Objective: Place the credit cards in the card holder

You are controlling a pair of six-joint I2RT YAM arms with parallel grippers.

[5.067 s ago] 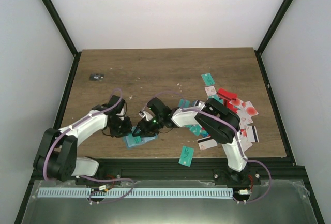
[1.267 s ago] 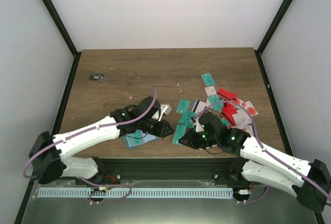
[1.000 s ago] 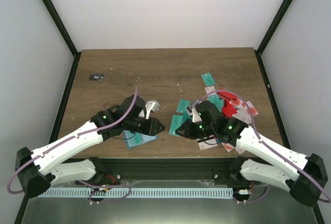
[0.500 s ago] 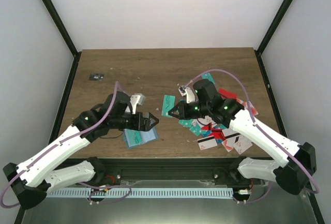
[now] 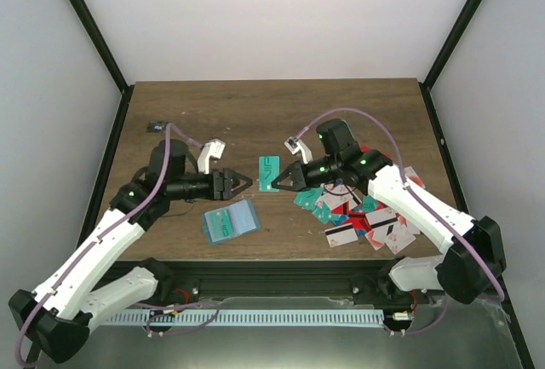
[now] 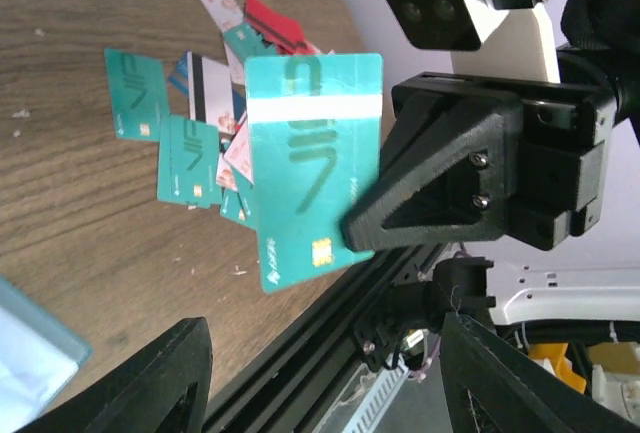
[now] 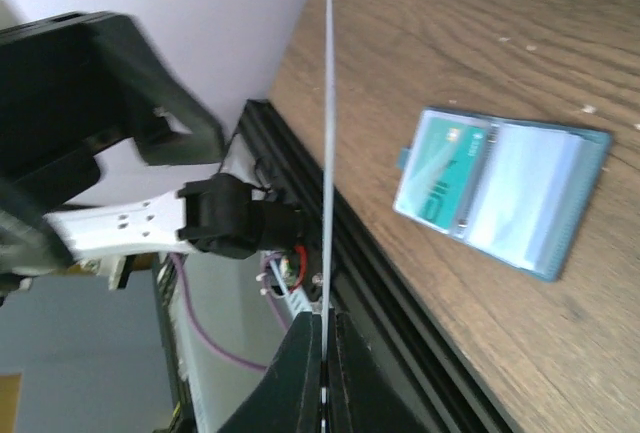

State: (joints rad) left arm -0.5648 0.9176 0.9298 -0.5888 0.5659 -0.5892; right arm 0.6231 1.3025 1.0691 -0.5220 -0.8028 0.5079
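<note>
My right gripper (image 5: 275, 185) is shut on the edge of a teal credit card (image 5: 269, 172) and holds it upright above the table. In the right wrist view the card (image 7: 328, 153) shows edge-on between the closed fingers. My left gripper (image 5: 239, 183) is open and empty, facing that card (image 6: 312, 165) from the left with a small gap. The blue-grey card holder (image 5: 230, 220) lies open on the table below and in front of both grippers, with one teal card (image 7: 443, 170) in its left pocket. The other credit cards (image 5: 368, 217) lie in a heap to the right.
A tiny black object with white marks (image 5: 158, 126) lies at the back left. The black frame rail (image 5: 281, 268) runs along the table's near edge. Black posts stand at the table's left and right sides.
My right gripper has lifted a teal card from the heap and carried it left and back. My left gripper has risen off the card holder and moved back, now facing the card.
</note>
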